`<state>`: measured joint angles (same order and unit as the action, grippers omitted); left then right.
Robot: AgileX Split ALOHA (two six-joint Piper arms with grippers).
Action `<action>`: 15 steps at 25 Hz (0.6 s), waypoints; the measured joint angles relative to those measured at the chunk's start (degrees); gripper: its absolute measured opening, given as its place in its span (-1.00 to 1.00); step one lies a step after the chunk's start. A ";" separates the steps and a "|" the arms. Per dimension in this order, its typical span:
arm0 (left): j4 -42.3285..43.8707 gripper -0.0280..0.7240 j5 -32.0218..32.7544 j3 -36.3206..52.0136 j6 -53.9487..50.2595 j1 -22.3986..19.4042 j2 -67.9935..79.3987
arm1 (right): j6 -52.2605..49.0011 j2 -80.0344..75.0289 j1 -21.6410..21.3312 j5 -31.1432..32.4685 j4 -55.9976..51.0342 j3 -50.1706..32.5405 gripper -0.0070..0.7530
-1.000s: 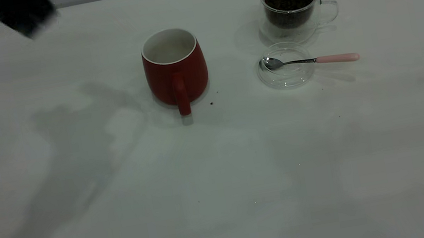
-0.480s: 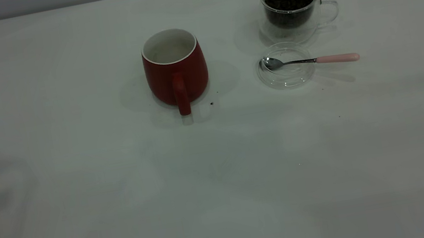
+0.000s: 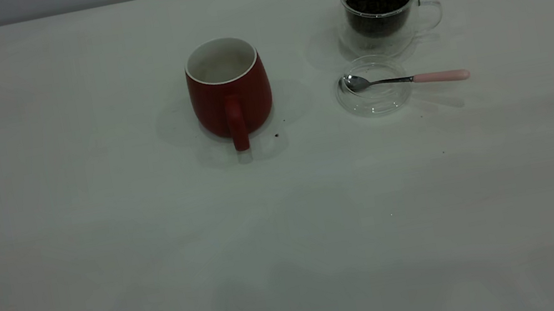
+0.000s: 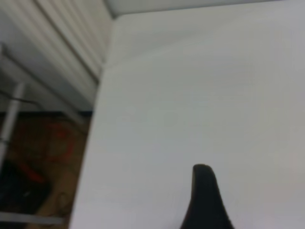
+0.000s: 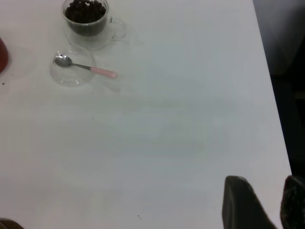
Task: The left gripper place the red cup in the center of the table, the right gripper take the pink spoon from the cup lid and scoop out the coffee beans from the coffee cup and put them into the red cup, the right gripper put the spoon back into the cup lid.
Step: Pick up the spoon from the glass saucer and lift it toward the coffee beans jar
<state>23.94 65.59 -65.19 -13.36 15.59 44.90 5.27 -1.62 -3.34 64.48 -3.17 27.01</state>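
Pale pink-handled metal teaspoon (image 3: 405,79): long axis horizontal, bowl in round clear lid (image 3: 374,99), handle pointing right. Right end effector (image 5: 267,202): released; left: open.

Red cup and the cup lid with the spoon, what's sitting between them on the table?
Only bare table lies between the red cup and the cup lid, apart from one tiny dark speck near the cup's base. The exterior view shows this.

White slatted wall (image 4: 66,43) beside table edge.
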 joint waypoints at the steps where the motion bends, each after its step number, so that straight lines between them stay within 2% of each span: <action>1: -1.48 0.63 0.21 0.99 1.39 0.00 -1.67 | 0.00 0.00 0.00 0.00 0.00 0.00 -0.35; 15: -22.94 0.63 1.13 22.17 23.23 0.20 -32.88 | 0.00 0.00 0.00 0.00 0.00 0.00 -0.35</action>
<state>1.00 66.72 -43.02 9.87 15.79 12.02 5.27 -1.62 -3.34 64.48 -3.17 27.01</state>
